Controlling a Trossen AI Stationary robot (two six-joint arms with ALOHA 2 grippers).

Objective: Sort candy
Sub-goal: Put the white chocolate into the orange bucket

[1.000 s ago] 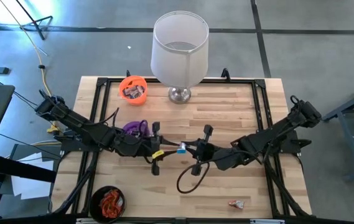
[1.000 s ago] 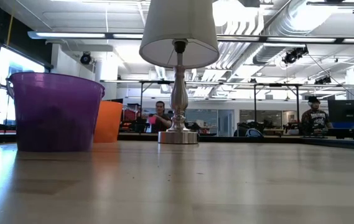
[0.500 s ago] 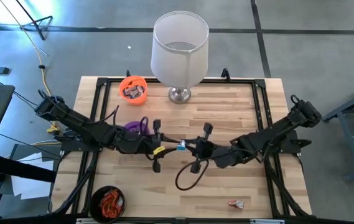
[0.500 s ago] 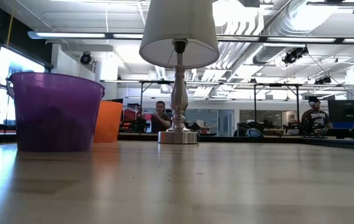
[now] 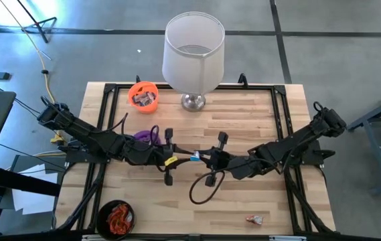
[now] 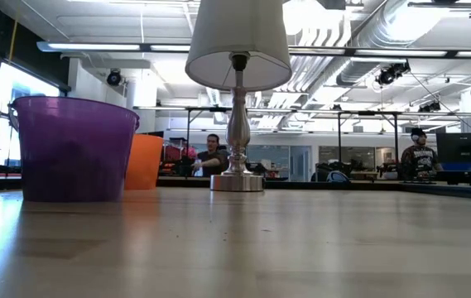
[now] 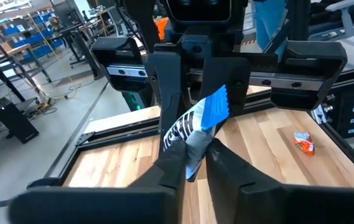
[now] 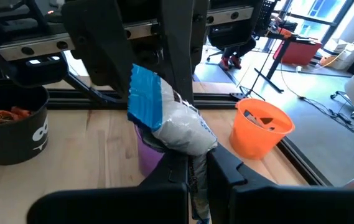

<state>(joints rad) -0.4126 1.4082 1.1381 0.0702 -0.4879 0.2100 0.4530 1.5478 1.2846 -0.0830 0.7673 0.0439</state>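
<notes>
Grippers meet nose to nose over the middle of the table (image 5: 244, 127), both pinched on the same silver-white-blue candy (image 5: 195, 159). Seen from above, the left gripper (image 5: 183, 158) reaches in from the left and the right gripper (image 5: 207, 160) from the right, with the sweet bridging the small gap between them. In the left wrist view the fingers (image 7: 175, 163) stand narrow, clamped on the wrapper's lower end while its blue crimped end points up; in the right wrist view the right gripper's pads are shut tight on the silver end, the blue end pointing up. The wrapper's long axis runs steeply across the line joining the two arms, lifted clear of the tabletop. A purple cup (image 5: 147, 137) sits just behind the left gripper, an orange cup (image 5: 143, 94) near the far left edge beside the lamp (image 5: 193, 57), and a black cup (image 5: 116, 218) at the near left corner. One orange-red candy (image 5: 254, 219) lies alone by the near edge, with bare wood around it.
</notes>
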